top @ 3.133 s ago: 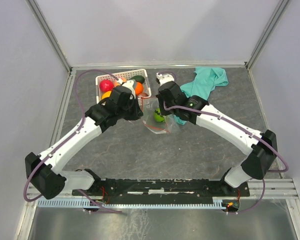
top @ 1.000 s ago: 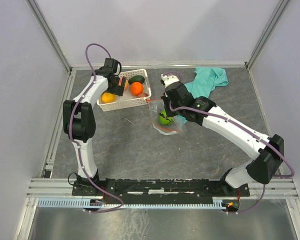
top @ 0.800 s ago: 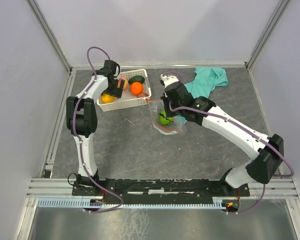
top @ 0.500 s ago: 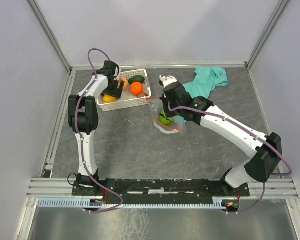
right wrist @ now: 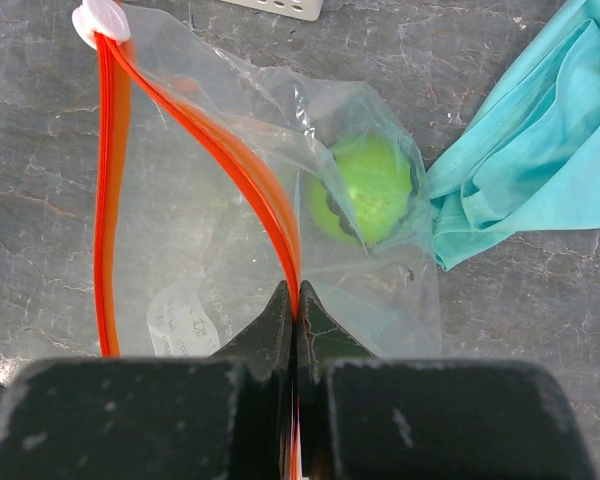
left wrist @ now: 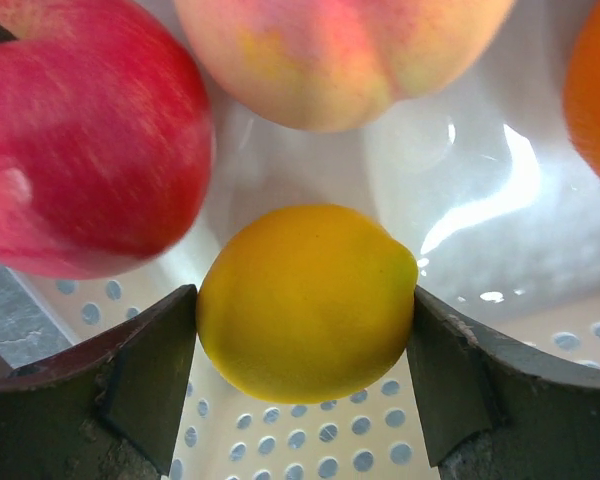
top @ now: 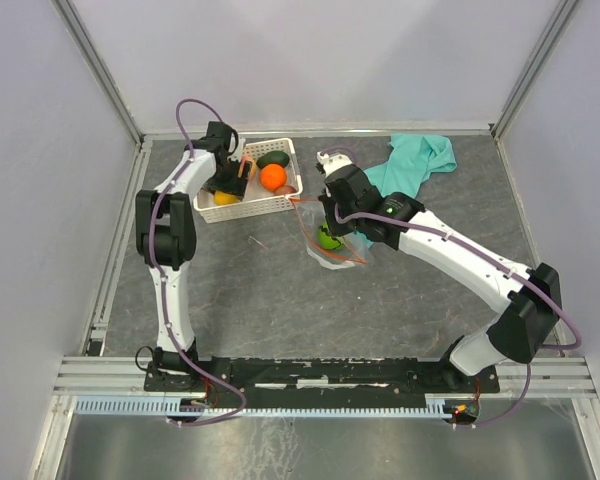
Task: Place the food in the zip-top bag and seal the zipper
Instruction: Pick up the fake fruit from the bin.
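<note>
Left gripper [left wrist: 305,338] deeper, snug around lemon [left wrist: 305,285]

The only writing in view is a small patch of grey print [right wrist: 180,322] on the clear zip-top bag [right wrist: 205,190], which lies between the middle and the far edge of the table [top: 280,300], too blurred to read.

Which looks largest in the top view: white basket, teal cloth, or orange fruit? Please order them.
1. The white basket and teal cloth look about alike; the right arm hides part of the cloth, so unranked.
2. The orange fruit, clearly smallest.
</note>
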